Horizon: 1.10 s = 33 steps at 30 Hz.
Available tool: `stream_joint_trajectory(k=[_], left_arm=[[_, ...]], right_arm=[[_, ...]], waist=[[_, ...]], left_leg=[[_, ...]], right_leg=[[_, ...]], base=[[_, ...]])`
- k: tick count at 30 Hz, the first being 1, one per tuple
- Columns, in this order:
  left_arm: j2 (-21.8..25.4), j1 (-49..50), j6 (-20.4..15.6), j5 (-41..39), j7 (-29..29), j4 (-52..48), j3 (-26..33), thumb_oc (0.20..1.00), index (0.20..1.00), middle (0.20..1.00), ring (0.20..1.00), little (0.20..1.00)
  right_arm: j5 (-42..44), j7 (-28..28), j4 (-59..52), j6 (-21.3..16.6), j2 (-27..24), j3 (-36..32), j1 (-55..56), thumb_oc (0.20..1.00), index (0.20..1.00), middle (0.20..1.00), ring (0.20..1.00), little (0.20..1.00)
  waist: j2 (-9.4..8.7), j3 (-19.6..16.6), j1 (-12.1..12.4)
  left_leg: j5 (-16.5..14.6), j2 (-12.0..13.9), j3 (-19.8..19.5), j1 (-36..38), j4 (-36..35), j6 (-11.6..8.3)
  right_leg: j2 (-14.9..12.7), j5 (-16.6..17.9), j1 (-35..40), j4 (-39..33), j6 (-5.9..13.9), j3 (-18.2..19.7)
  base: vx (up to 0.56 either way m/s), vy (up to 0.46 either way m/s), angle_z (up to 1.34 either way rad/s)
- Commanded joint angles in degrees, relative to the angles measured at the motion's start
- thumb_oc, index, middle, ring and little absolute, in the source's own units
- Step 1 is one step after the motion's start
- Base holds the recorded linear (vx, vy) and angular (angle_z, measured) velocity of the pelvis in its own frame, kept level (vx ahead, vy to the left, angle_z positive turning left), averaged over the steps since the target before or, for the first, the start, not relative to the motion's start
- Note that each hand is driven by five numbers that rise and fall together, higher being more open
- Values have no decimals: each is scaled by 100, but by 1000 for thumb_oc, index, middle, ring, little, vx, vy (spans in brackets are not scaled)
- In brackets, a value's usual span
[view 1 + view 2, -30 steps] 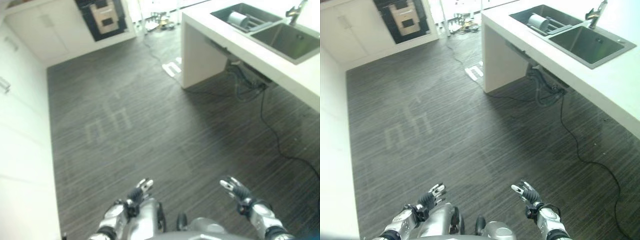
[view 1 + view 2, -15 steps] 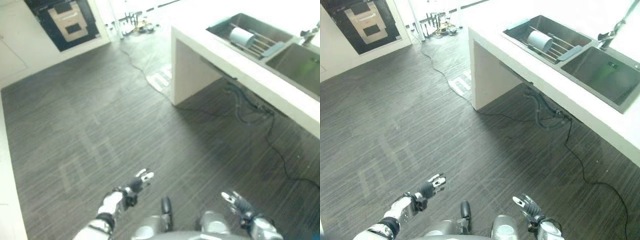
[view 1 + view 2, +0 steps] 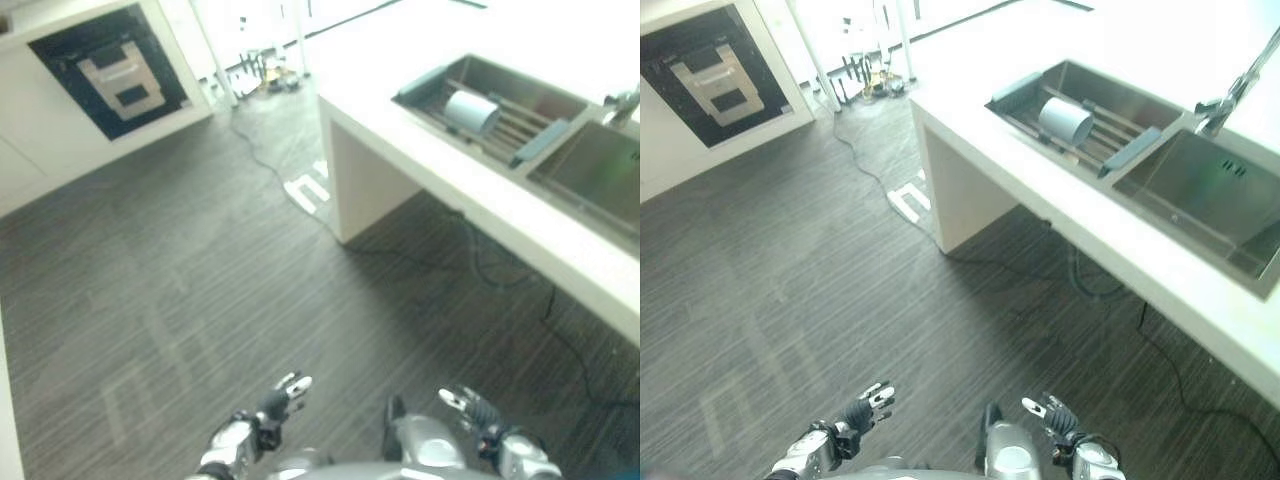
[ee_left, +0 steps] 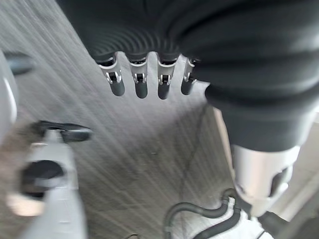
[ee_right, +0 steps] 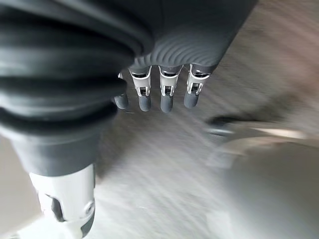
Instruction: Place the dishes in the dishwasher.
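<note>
Basically nothing loaded: left hand (image 3: 272, 404) and right hand (image 3: 470, 408) both relaxed, empty, cup (image 3: 1064, 120) in sink rack (image 3: 1095, 135) well ahead of them.

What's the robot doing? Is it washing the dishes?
Not yet. The robot is out on the dark floor with its left hand and right hand held low, open and holding nothing. Ahead on its right is a white counter with a double sink. A pale cup lies on its side on the sink's rack.
</note>
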Motion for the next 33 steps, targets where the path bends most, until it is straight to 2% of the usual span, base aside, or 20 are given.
stream_joint_trajectory(k=[1,2,3,6,8,11,13,15,16,18,20,21,22,23,24,25,27,28,30,33], left_arm=[[82,-436,-108,-205,-19,-285,-30,1000,1000,1000,1000,1000],[85,-435,-46,-205,-2,-327,18,1000,1000,1000,1000,1000],[82,-443,-52,-153,-46,-316,40,1000,1000,1000,1000,1000],[103,-430,-106,-139,-139,-261,35,1000,1000,1000,1000,1000],[99,-386,-169,-224,-198,-137,88,1000,1000,1000,1000,1000],[112,-342,-199,-167,-275,-85,223,1000,1000,1000,1000,1000],[161,-295,-233,-123,-378,-69,293,1000,1000,1000,1000,1000],[170,-299,-279,-83,-424,-15,287,1000,1000,1000,1000,1000],[183,-398,-310,202,-421,49,173,1000,1000,1000,1000,1000],[214,-464,-292,255,-166,1,37,1000,1000,1000,1000,1000],[279,-489,-279,267,75,32,59,1000,1000,1000,1000,1000],[323,-500,-311,250,208,90,126,1000,1000,1000,1000,1000],[381,-459,-320,170,308,114,273,1000,1000,1000,1000,1000],[406,-424,-321,82,379,84,386,1000,1000,1000,1000,1000],[432,-412,-317,38,415,68,439,1000,1000,1000,1000,1000],[471,-378,-276,-1,412,22,522,1000,1000,1000,1000,1000],[481,-329,-231,-120,418,5,633,1000,1000,1000,1000,1000],[470,-296,-320,-141,378,50,681,1000,1000,1000,1000,1000],[458,-261,-299,-244,346,51,675,1000,1000,1000,1000,1000],[416,-230,-213,-309,352,108,623,1000,1000,1000,1000,1000]], right_arm=[[-152,-183,87,178,-184,101,-55,1000,1000,1000,1000,1000],[-149,-242,104,261,-204,86,-21,1000,1000,1000,1000,1000],[-165,-262,168,315,-232,61,-27,1000,1000,1000,1000,1000],[-231,-338,265,416,-277,1,-3,1000,1000,1000,1000,1000],[-161,-344,429,417,-303,6,44,1000,1000,1000,1000,1000],[-182,-279,531,420,-336,-88,105,1000,1000,1000,1000,1000],[-184,-267,603,418,-378,-200,160,1000,1000,1000,1000,1000],[-183,-287,613,440,-384,-287,182,1000,1000,1000,1000,1000],[-332,-112,635,538,-391,-460,277,1000,1000,1000,1000,1000],[-574,-73,566,572,-323,-441,360,1000,1000,1000,1000,1000],[-460,-91,606,656,-295,-469,368,1000,1000,1000,1000,1000],[-508,-80,650,689,-291,-488,339,1000,1000,1000,1000,1000],[-822,-54,669,674,-292,-487,299,1000,1000,1000,1000,1000],[-1097,-50,657,614,-282,-471,275,1000,1000,1000,1000,1000],[-1169,-65,661,614,-278,-438,253,1000,1000,1000,1000,1000],[-1003,-140,687,664,-243,-366,231,1000,1000,1000,1000,1000],[-806,-255,714,675,-202,-414,221,1000,1000,1000,1000,1000],[-1435,-300,723,429,-234,-392,208,1000,1000,1000,1000,1000],[-1885,-331,707,247,-245,-312,224,1000,1000,1000,1000,1000],[-1559,-343,695,362,-236,-295,282,1000,1000,1000,1000,1000]], waist=[[-146,98,-12],[-168,115,32],[-153,150,55],[-71,224,77],[12,252,199],[24,242,244],[52,231,242],[75,221,211],[86,195,124],[67,170,119],[36,159,183],[34,179,230],[60,224,304],[85,250,354],[89,283,377],[84,290,354],[66,306,305],[46,303,259],[41,291,167],[15,206,92]], left_leg=[[-46,-190,141,-889,1155,166],[33,-161,121,-1196,1138,195],[-31,-133,183,-1204,762,223],[378,180,196,-1254,-232,24],[879,470,-263,-1434,-1112,-235],[1071,693,-525,-1460,-1437,-320],[1057,815,-709,-1390,-1493,-346],[968,793,-650,-1283,-1515,-327],[780,653,-521,-1165,-1460,-275],[546,334,-558,-1053,-1444,-126],[400,151,-472,-1039,-1425,20],[318,70,-284,-965,-1470,108],[276,44,68,-827,-1590,167],[294,68,300,-770,-1675,164],[292,62,424,-720,-1730,168],[233,-30,486,-713,-1740,205],[194,-133,613,-647,-1788,219],[160,-197,664,-577,-1842,216],[111,-249,673,-516,-1884,239],[46,-218,665,-543,-1728,261]], right_leg=[[-121,-528,-59,411,451,315],[-89,-566,39,398,422,379],[-64,-613,108,392,434,414],[12,-737,337,291,472,454],[79,-882,579,211,530,642],[32,-987,690,223,585,822],[-70,-1102,672,366,640,936],[-127,-1150,647,460,695,956],[-349,-1104,570,586,834,899],[-558,-943,472,581,988,955],[-692,-840,301,682,1063,841],[-790,-717,112,874,1111,572],[-936,-496,-145,1176,1193,147],[-974,-412,-211,1205,1210,-102],[-930,-463,-200,1147,1204,-212],[-763,-432,-317,1017,1173,-238],[-654,-339,-421,653,1141,-328],[-651,-212,-506,406,1150,-373],[-655,-92,-649,315,1188,-231],[-588,-170,-552,271,1117,-62]], base=[[198,-171,-25],[215,-38,-37],[252,51,-52],[244,151,-63],[321,242,-60],[282,285,-73],[313,479,-84],[254,448,-49],[267,490,-5],[254,529,13],[78,347,-32],[32,421,-67],[0,384,-70],[-8,296,-117],[14,181,-143],[54,132,-145],[112,95,-63],[131,40,-24],[159,-47,-30],[209,-175,16]])
